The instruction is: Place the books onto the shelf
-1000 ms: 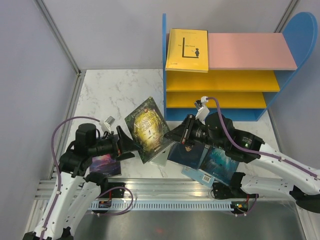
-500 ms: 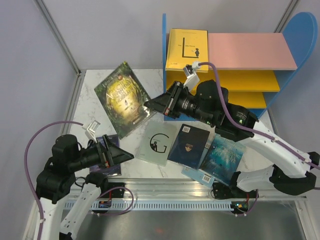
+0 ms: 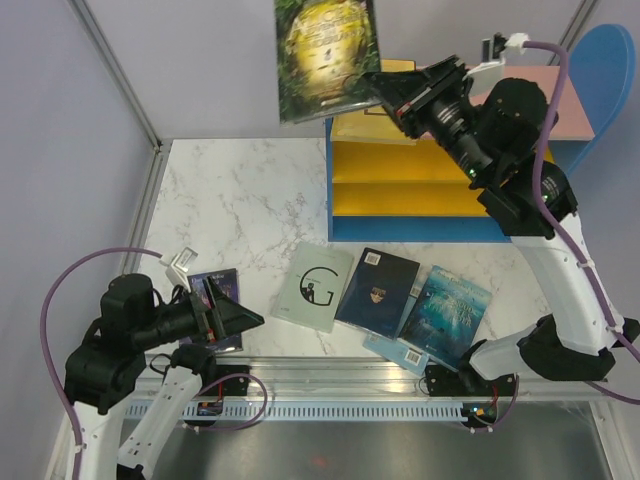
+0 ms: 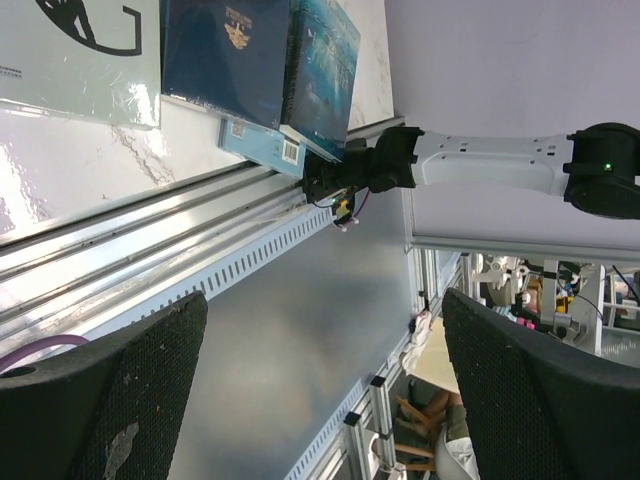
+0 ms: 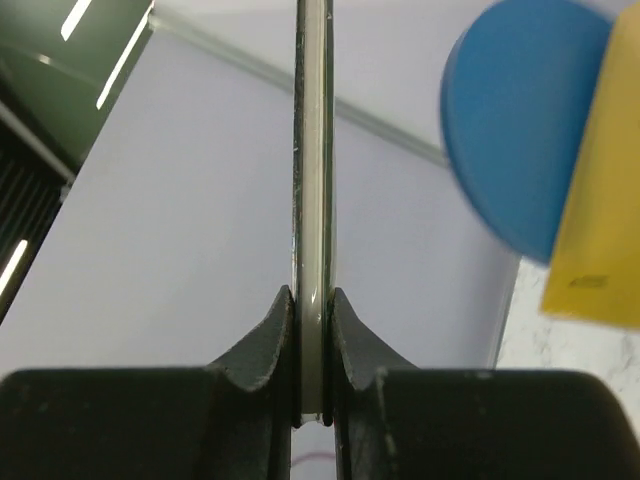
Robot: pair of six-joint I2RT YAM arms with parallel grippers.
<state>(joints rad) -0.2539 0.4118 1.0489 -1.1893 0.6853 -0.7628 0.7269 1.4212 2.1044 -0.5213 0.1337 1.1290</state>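
Observation:
My right gripper (image 3: 385, 88) is shut on the lower right corner of the dark green fantasy book (image 3: 326, 55), held high in the air just left of the shelf's top. In the right wrist view the book's pale edge (image 5: 312, 150) stands upright, pinched between my right gripper (image 5: 312, 300). The shelf (image 3: 430, 165) has blue sides and yellow boards, and a yellow book (image 3: 360, 128) lies on its top. My left gripper (image 3: 240, 318) hangs open and empty at the near left, partly over the purple galaxy book (image 3: 215, 296).
A pale book with a black crescent (image 3: 318, 288), a dark navy book (image 3: 376, 292) and a teal ocean book (image 3: 446, 312) lie overlapping on the marble table (image 3: 230, 200), above the front rail (image 3: 330, 405). The right arm covers much of the pink top board (image 3: 572, 95).
The right arm has lifted the green book from lower in the air up and to the right, to the shelf's top. The left arm drew back to the near left and now holds still.

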